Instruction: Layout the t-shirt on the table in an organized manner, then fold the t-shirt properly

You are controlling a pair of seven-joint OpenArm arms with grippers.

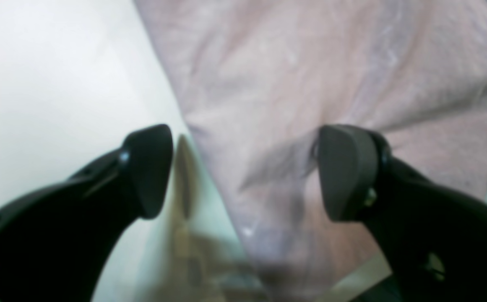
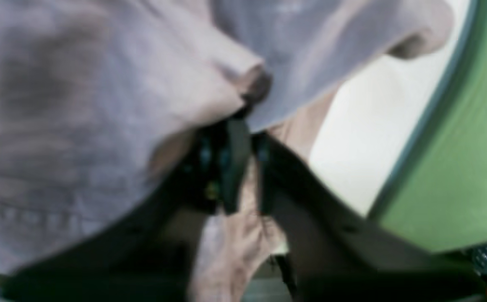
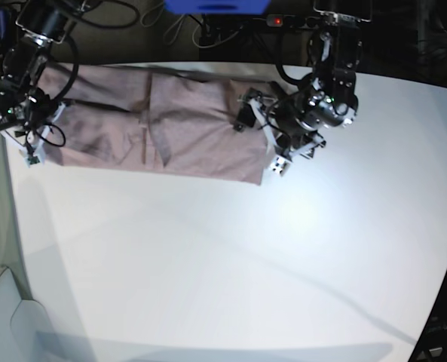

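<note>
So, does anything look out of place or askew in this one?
The t-shirt lies at the far edge of the table, still creased with a fold down its middle, not flat. The right tool is pinched on bunched cloth; the left tool stands open over the shirt's edge. Nothing looks damaged.

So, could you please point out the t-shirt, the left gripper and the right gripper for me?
t-shirt (image 3: 185, 124): base view, on the flat middle of the cloth.
left gripper (image 1: 245, 172): left wrist view, midway between its open fingertips, over the shirt's edge.
right gripper (image 2: 247, 138): right wrist view, between fingertips closed on shirt fabric.
</note>
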